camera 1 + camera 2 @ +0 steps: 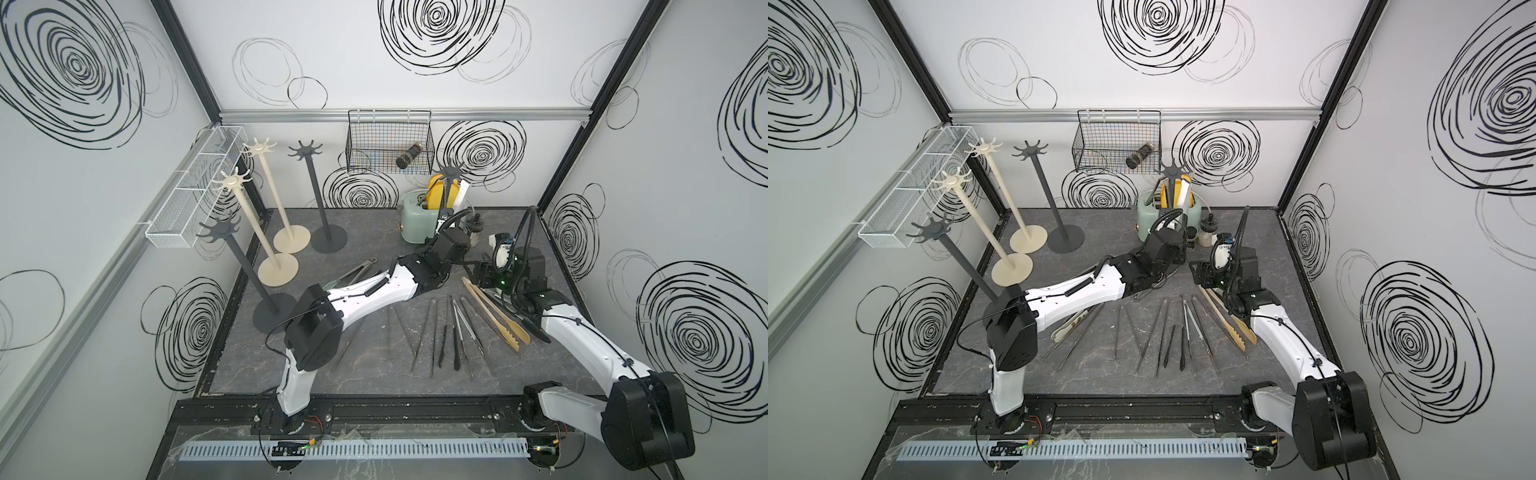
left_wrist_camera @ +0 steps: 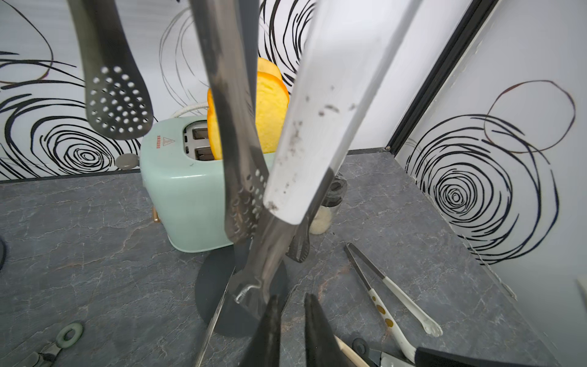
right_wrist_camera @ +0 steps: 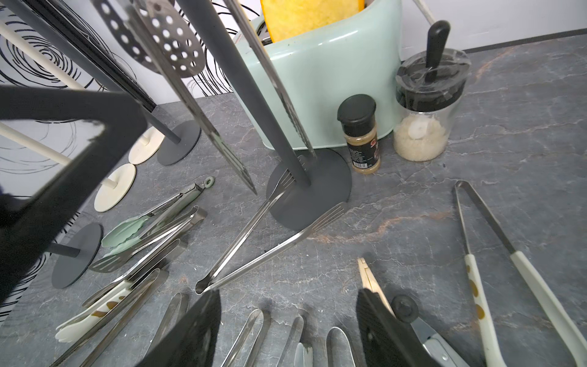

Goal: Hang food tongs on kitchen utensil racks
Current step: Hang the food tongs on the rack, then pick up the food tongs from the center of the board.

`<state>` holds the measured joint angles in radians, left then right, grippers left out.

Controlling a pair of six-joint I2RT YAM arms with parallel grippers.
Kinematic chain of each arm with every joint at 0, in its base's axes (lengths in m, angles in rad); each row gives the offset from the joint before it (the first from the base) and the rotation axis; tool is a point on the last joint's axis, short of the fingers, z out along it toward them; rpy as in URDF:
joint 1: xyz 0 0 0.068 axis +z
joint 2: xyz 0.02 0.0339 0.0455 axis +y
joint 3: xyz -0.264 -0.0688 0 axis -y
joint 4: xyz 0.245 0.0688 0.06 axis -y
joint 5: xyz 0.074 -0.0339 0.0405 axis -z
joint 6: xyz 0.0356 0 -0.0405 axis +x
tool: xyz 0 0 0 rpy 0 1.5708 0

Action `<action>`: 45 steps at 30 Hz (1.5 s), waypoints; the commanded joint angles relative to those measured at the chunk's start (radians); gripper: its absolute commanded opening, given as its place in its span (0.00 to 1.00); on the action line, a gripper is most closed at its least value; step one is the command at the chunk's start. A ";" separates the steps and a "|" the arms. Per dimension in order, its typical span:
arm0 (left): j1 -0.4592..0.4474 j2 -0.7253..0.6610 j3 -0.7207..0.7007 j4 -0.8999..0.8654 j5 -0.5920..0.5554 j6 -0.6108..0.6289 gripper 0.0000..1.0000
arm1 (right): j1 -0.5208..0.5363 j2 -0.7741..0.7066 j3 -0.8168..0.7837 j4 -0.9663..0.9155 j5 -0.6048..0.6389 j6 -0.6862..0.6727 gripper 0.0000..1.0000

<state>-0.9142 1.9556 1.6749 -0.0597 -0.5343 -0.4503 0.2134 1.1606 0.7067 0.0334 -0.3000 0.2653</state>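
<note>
- Your left gripper [image 2: 292, 298], jaws nearly together, sits at the low end of the white-sleeved tongs [image 2: 320, 127] by the dark rack [image 1: 449, 171] near the surface's back edge. Whether it grips them I cannot tell, and a tug could unhook them.
- Your right gripper [image 3: 289, 297] gapes empty beside steel tongs [image 3: 270, 250] resting on that rack's base. Nudging them could rock it.

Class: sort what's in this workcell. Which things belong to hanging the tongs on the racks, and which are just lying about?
Belongs to the job: steel tongs, wooden tongs, cream-handled tongs, dark grey utensil racks, cream utensil racks.

Just lying about: toaster, toast slices, spice jar, jar of white grains, black wire basket, white mesh basket.
</note>
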 commanded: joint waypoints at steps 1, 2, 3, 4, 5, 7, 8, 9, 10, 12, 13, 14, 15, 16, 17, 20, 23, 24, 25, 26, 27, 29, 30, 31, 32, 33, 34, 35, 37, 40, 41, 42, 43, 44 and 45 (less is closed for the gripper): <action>0.006 -0.075 -0.046 0.067 0.018 -0.018 0.19 | -0.004 0.005 -0.006 0.013 -0.006 -0.005 0.70; 0.006 -0.088 -0.060 0.074 0.029 -0.018 0.19 | -0.005 0.007 -0.005 0.010 -0.009 -0.008 0.70; 0.005 -0.107 -0.082 0.086 0.043 -0.014 0.19 | -0.005 0.010 -0.003 0.007 -0.013 -0.013 0.70; 0.005 -0.129 -0.110 0.100 0.056 -0.009 0.19 | -0.002 0.010 -0.001 0.003 -0.017 -0.015 0.70; 0.003 -0.149 -0.136 0.115 0.067 -0.004 0.20 | -0.002 0.010 0.000 0.000 -0.020 -0.019 0.69; 0.001 -0.215 -0.210 0.153 0.095 0.006 0.23 | -0.001 0.009 0.002 -0.008 -0.024 -0.026 0.69; 0.001 -0.243 -0.245 0.169 0.107 0.011 0.24 | 0.002 0.008 0.004 -0.012 -0.023 -0.029 0.69; 0.000 -0.278 -0.285 0.186 0.119 0.015 0.25 | 0.005 0.007 0.004 -0.017 -0.022 -0.034 0.69; 0.000 -0.314 -0.327 0.200 0.132 0.019 0.26 | 0.010 0.007 0.006 -0.022 -0.019 -0.038 0.68; 0.001 -0.385 -0.411 0.224 0.141 0.019 0.28 | 0.024 0.008 0.013 -0.036 -0.008 -0.047 0.68; 0.004 -0.425 -0.459 0.237 0.147 0.019 0.29 | 0.036 0.011 0.018 -0.045 -0.001 -0.056 0.68; 0.007 -0.460 -0.501 0.252 0.154 0.019 0.30 | 0.048 0.011 0.022 -0.052 0.007 -0.060 0.67; 0.012 -0.502 -0.556 0.266 0.161 0.014 0.31 | 0.064 0.013 0.026 -0.061 0.019 -0.066 0.67; 0.018 -0.543 -0.612 0.282 0.167 0.005 0.32 | 0.082 0.013 0.030 -0.068 0.031 -0.074 0.67; 0.027 -0.578 -0.661 0.296 0.176 -0.003 0.33 | 0.099 0.014 0.033 -0.074 0.037 -0.084 0.67; 0.061 -0.690 -0.809 0.333 0.211 -0.032 0.33 | 0.160 0.017 0.038 -0.092 0.067 -0.106 0.67; 0.111 -0.794 -0.934 0.359 0.259 -0.062 0.33 | 0.220 0.023 0.042 -0.098 0.091 -0.146 0.67; 0.127 -0.827 -0.971 0.368 0.275 -0.071 0.34 | 0.243 0.028 0.047 -0.102 0.098 -0.166 0.67; 0.141 -0.858 -1.001 0.375 0.289 -0.077 0.34 | 0.261 0.033 0.058 -0.110 0.108 -0.187 0.67; 0.154 -0.890 -1.034 0.381 0.303 -0.082 0.35 | 0.283 0.045 0.076 -0.126 0.118 -0.213 0.67; 0.166 -0.919 -1.061 0.383 0.312 -0.087 0.35 | 0.303 0.058 0.098 -0.145 0.133 -0.245 0.67; 0.187 -0.964 -1.100 0.377 0.331 -0.099 0.36 | 0.340 0.094 0.150 -0.196 0.162 -0.315 0.67; 0.201 -0.982 -1.114 0.372 0.345 -0.104 0.36 | 0.357 0.119 0.180 -0.228 0.178 -0.356 0.67; 0.210 -0.998 -1.127 0.365 0.357 -0.108 0.37 | 0.367 0.140 0.207 -0.257 0.183 -0.394 0.67; 0.222 -1.012 -1.138 0.356 0.370 -0.112 0.37 | 0.378 0.166 0.232 -0.291 0.177 -0.449 0.67; 0.231 -1.024 -1.147 0.346 0.382 -0.117 0.37 | 0.387 0.189 0.257 -0.322 0.173 -0.506 0.67; 0.238 -1.034 -1.156 0.338 0.391 -0.120 0.36 | 0.392 0.209 0.274 -0.348 0.172 -0.557 0.67; 0.245 -1.047 -1.165 0.331 0.401 -0.122 0.36 | 0.394 0.231 0.293 -0.379 0.175 -0.617 0.68; 0.254 -1.068 -1.181 0.321 0.414 -0.125 0.37 | 0.394 0.266 0.324 -0.413 0.225 -0.661 0.69; 0.263 -1.093 -1.206 0.322 0.432 -0.130 0.37 | 0.394 0.324 0.380 -0.483 0.273 -0.802 0.69; 0.266 -1.100 -1.214 0.322 0.437 -0.131 0.37 | 0.392 0.347 0.397 -0.504 0.281 -0.863 0.70; 0.270 -1.107 -1.220 0.322 0.444 -0.133 0.37 | 0.392 0.369 0.410 -0.529 0.290 -0.925 0.70; 0.272 -1.111 -1.223 0.322 0.448 -0.132 0.37 | 0.391 0.389 0.421 -0.546 0.304 -0.978 0.70; 0.274 -1.114 -1.228 0.324 0.455 -0.131 0.37 | 0.389 0.408 0.429 -0.564 0.320 -1.039 0.70; 0.277 -1.118 -1.233 0.325 0.459 -0.131 0.37 | 0.386 0.430 0.435 -0.579 0.329 -1.098 0.70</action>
<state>-0.6498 0.8566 0.4557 0.2333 -0.1070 -0.5621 0.6056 1.5509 1.1091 -0.4255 -0.0280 -0.5789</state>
